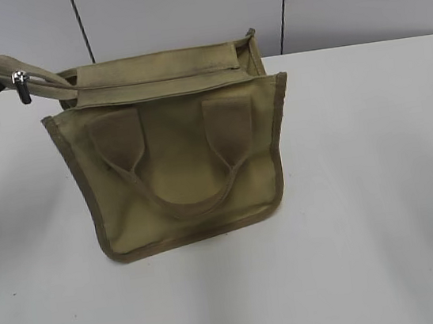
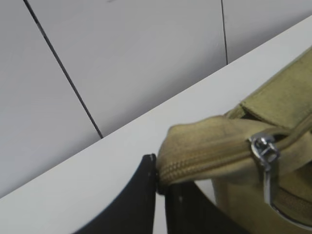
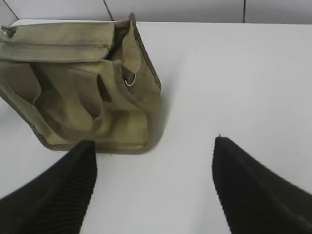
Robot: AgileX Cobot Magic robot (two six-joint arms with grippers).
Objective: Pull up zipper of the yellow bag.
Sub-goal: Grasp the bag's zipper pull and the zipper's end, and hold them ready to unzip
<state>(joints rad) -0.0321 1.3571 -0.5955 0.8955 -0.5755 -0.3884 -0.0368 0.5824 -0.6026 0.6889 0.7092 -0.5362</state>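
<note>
A: While the white table (image 1: 380, 188) carries everything, where does the boxy khaki canvas bag (image 1: 177, 167) with the darker olive trim sit?

B: Near the centre of the exterior view, a little toward nine o'clock, leaning with its front panel and one wide webbing handle (image 1: 181, 194) facing the camera. The top panel faces twelve o'clock.

A: And the two arms?

B: The right gripper (image 3: 156, 190) hangs well apart from the bag, which lies at its ten o'clock; the black ribbed fingers (image 3: 53, 195) are spread wide with only bare table between them. The left gripper (image 2: 160, 187) is at the bag's ten o'clock corner, its jaws closed to a narrow slit on the cloth tail at the end of the khaki zipper (image 2: 204, 161).

A: The small shiny silver pull tab (image 2: 267, 165)?

B: It dangles free on the zipper tail, just beside the left fingers, at about three o'clock from them in the left wrist view. Nothing grips it.

A: So which step is this?

B: I judge it the anchoring step: the left arm holds the zipper end taut. Next, the right gripper needs to cross toward ten o'clock, narrow its jaws and pinch that small tab, then draw it along the zip line while the left resists. The tab is thin and swings, so the aim must be careful.
</note>
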